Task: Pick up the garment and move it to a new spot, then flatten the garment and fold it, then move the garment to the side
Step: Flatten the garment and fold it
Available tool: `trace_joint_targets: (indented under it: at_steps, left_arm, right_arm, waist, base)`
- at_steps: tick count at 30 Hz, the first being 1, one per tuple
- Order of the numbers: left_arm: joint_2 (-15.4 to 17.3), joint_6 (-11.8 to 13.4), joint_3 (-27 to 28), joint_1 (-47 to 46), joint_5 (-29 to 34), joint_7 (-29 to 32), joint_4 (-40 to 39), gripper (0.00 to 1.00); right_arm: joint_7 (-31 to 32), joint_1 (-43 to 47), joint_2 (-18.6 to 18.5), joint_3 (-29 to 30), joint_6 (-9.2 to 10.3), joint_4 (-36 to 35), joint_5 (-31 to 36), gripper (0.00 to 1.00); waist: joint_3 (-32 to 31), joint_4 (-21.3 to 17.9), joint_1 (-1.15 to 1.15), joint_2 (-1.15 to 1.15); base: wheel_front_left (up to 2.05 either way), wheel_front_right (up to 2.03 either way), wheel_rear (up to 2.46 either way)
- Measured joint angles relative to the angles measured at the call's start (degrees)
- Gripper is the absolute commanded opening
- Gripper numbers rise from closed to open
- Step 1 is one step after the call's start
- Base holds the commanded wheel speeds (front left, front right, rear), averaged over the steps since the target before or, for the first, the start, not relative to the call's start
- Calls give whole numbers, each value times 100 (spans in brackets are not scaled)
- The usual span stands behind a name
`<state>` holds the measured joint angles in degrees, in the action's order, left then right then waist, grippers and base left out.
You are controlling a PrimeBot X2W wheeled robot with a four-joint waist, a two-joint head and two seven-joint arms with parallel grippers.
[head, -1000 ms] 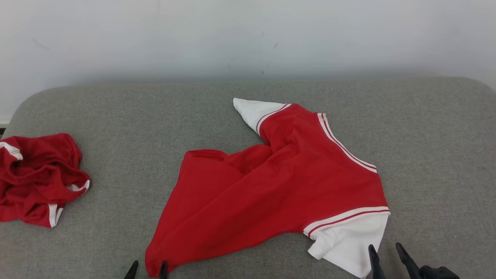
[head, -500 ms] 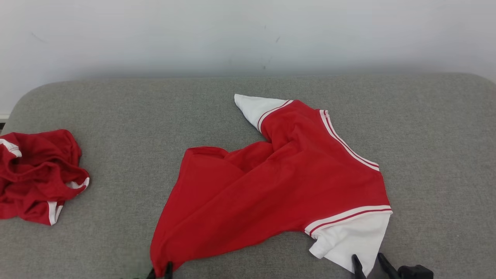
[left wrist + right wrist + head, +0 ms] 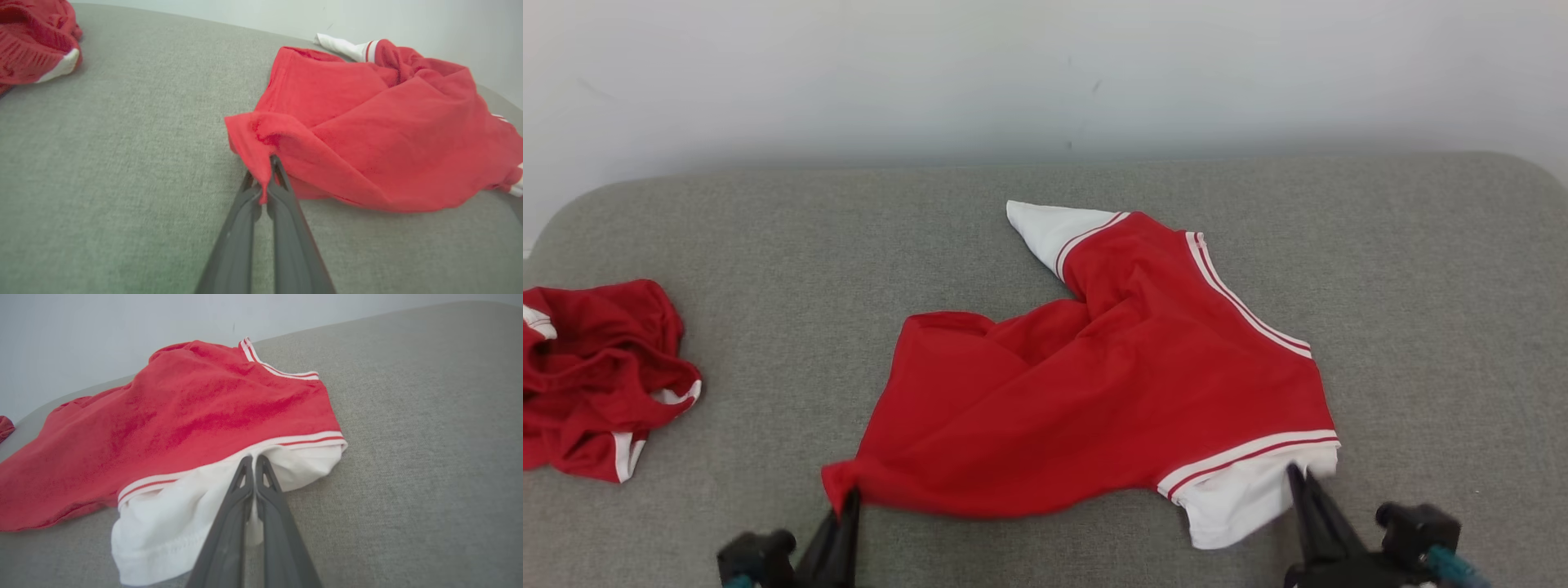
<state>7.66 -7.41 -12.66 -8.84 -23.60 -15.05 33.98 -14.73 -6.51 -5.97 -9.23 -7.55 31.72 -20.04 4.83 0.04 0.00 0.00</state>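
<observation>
The garment (image 3: 1111, 392) is a red shirt with white sleeves and striped trim, lying crumpled in the middle of the grey padded surface. My left gripper (image 3: 851, 494) is shut on its near left red corner, which bunches up between the fingers (image 3: 261, 179). My right gripper (image 3: 1294, 472) is shut on the near white sleeve (image 3: 196, 514), with white cloth pinched between the two dark fingers (image 3: 254, 473). The far white sleeve (image 3: 1045, 229) points toward the wall.
A second red garment (image 3: 596, 376) lies heaped at the left edge of the grey surface (image 3: 768, 245), also in the left wrist view (image 3: 32, 36). A pale wall (image 3: 1045, 73) rises behind. Bare grey cloth (image 3: 1445, 327) stretches to the right.
Both grippers have moved forward onto the garment and closed: the left on the red corner, the right on the white sleeve. The near edge has bunched inward. The camera shifted slightly.
</observation>
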Motion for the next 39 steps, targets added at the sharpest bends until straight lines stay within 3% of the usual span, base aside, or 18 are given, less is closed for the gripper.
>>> trace_joint_targets:
  at_steps: [6, 11, 15, 20, 29, 39]
  left_arm:
    - [213, 0, 138, -385, 77, 0, -891, 0]
    - [486, 0, -18, -1326, 97, 305, -1385, 0]
    - [765, -1, -188, -2423, 75, 737, -1691, 0]
    - [1171, -1, -438, -4525, -70, 1332, -1863, 0]
    - [1493, -1, -823, -7681, -86, 1718, -1133, 0]
    - [1540, -11, -1368, -9916, -130, 1603, 232, 0]
  right_arm:
    - [-19, -294, -215, 44, 0, -922, -254, 0]
    - [70, -921, -424, 62, 0, -1394, -684, 0]
    - [229, -1919, -782, 7, 0, -1603, -664, 0]
    - [524, -3800, -1007, -60, 0, -1658, -862, 0]
    - [809, -6722, -1416, -410, 0, -1147, -822, 0]
    - [1229, -9386, -1735, -739, 0, -10, -978, 0]
  waist:
    - [76, -55, 0, 0]
    - [251, -107, 0, 0]
    - [531, -158, 1, 0]
    - [1158, -246, 1, 1]
    - [2291, -396, 3, 1]
    - [3321, -566, 3, 2]
  base:
    - [0, 0, 0]
    - [0, 0, 0]
    - [0, 0, 0]
    - [0, 0, 0]
    - [0, 0, 0]
    - [0, 0, 0]
